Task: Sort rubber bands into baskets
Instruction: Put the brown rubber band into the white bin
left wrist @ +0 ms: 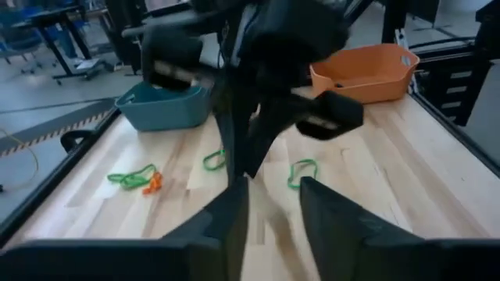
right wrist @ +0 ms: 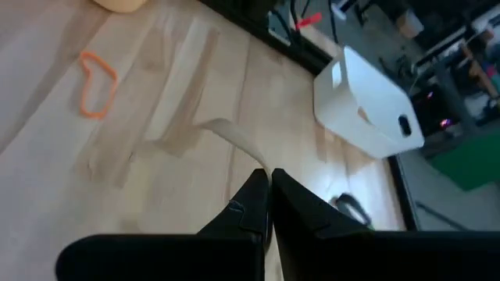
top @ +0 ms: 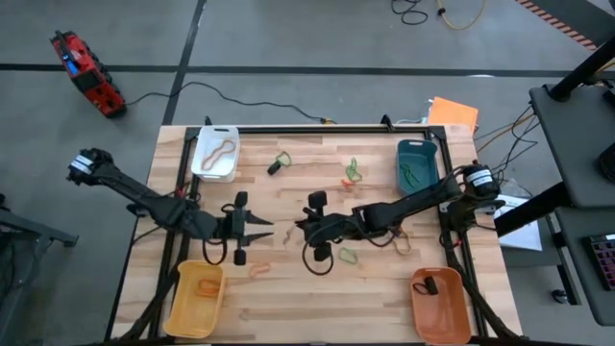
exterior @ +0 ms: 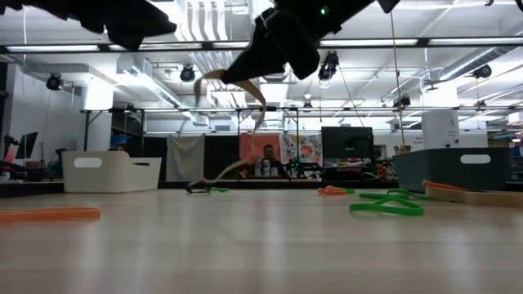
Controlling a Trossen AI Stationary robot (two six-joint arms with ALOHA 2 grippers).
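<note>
We see the left gripper point(top: 267, 228) mid-table, fingers apart and empty, presumably just released; the right gripper point(top: 300, 229), facing it, is pinched on a tan rubber band point(right wrist: 234, 137) hanging clear, likely bound for the white basket point(top: 215, 154).

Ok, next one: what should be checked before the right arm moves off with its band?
1. Right claw shut on the tan band: ok.
2. Left claw open, nothing between its fingers: ok.
3. Band hanging above the table, as the low view shows: ok.
4. White basket upright with room, a tan band already in it: ok.
5. Space between the arms: not ok, the left claw sits close in front of the right claw.
6. Band fully free of the left claw: ok.
</note>
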